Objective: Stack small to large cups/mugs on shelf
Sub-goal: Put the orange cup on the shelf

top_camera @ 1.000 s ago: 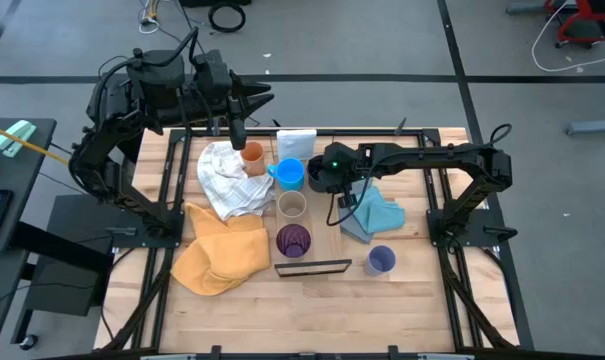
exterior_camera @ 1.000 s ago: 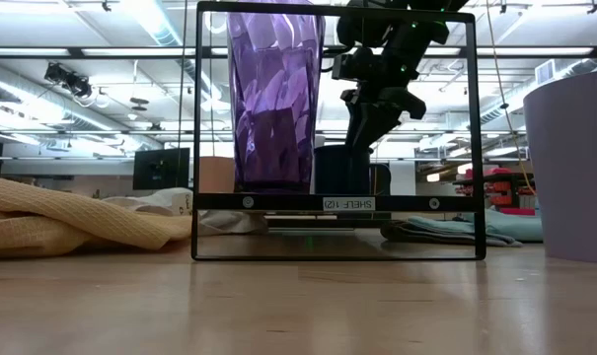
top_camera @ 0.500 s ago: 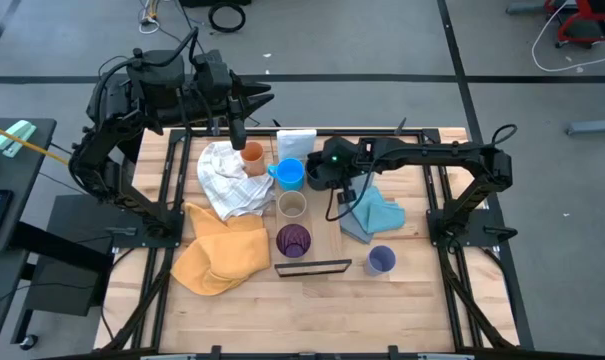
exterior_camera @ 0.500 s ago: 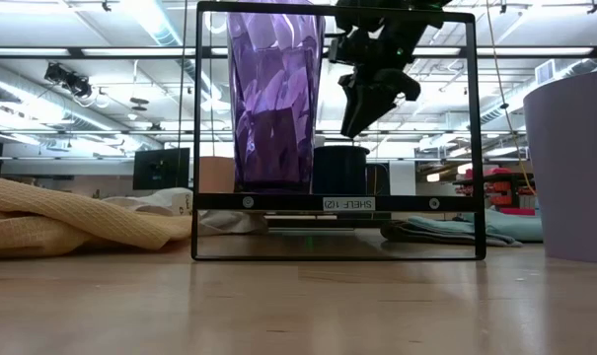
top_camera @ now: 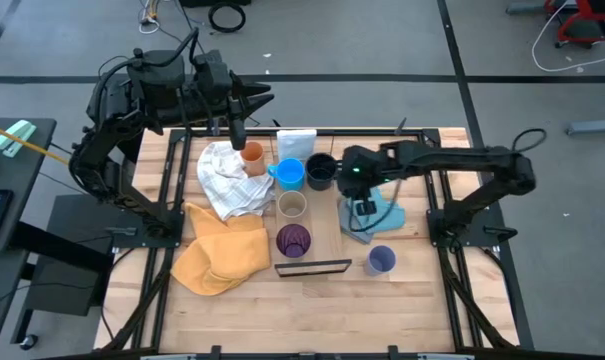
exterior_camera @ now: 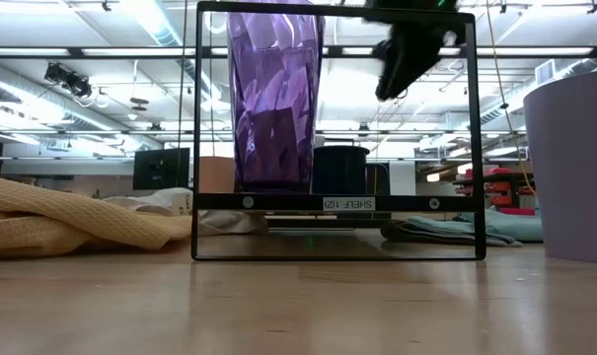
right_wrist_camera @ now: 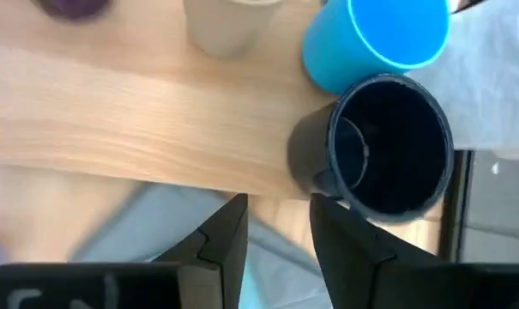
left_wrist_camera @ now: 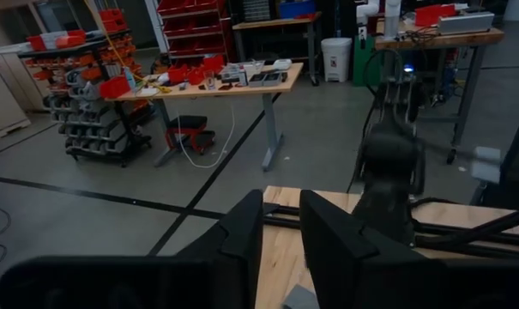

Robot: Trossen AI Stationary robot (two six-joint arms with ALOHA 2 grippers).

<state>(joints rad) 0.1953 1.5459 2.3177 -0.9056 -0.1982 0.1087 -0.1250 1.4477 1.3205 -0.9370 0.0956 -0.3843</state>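
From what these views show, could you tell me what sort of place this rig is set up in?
Most likely a robotics lab or workshop. The left wrist view shows a workbench strewn with parts and racks of red storage bins on a grey floor; the low view shows strip lights on an open industrial ceiling.

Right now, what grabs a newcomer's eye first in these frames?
The row of cups on the shelf: purple tumbler, tan cup, light blue mug, navy mug. The right gripper hangs empty beside the navy mug, above the blue cloth. The lavender cup stands apart, off the shelf.
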